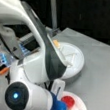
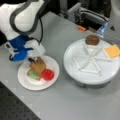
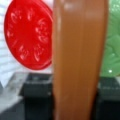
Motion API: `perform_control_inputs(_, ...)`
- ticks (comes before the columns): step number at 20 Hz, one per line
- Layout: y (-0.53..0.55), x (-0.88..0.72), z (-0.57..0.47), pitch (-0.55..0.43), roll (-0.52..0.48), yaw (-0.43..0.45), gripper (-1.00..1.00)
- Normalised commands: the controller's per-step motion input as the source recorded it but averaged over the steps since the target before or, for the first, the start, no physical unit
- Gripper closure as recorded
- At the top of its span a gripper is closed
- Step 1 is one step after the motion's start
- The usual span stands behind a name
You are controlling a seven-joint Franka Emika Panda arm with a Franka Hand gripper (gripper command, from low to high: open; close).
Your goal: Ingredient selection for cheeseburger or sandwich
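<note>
Toast [image 3: 78,62] stands on edge, clamped in the claw [image 2: 35,60] above the plate [image 2: 25,81], over lettuce [image 2: 32,74] and tomato [image 2: 48,74].

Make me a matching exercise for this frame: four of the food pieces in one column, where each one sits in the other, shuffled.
Things:
1. toast square
2. tomato disc
3. patty
4. cheese square

Places:
A. on the divided tray, at the far edge, in a front view's top
B. flat on the paper plate, beside the lettuce piece
C. tilted up between the fingers of the gripper, over the paper plate
D. on the divided tray, at a front view's right edge

Pairs: 1-C, 2-B, 3-A, 4-D
</note>
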Motion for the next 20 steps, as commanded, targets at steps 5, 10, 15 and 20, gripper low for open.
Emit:
perform_control_inputs(5, -0.07, 0.15, -0.06, -0.105, 0.120, 0.036, -1.00)
perform_control_inputs(10, -0.06, 0.15, -0.04, -0.096, 0.115, 0.035, -1.00)
perform_control_inputs(15, -0.10, 0.16, -0.02, -0.088, 0.091, 0.052, -1.00)
perform_control_inputs(20, -0.11, 0.15, 0.00, -0.076, 0.089, 0.060, -1.00)
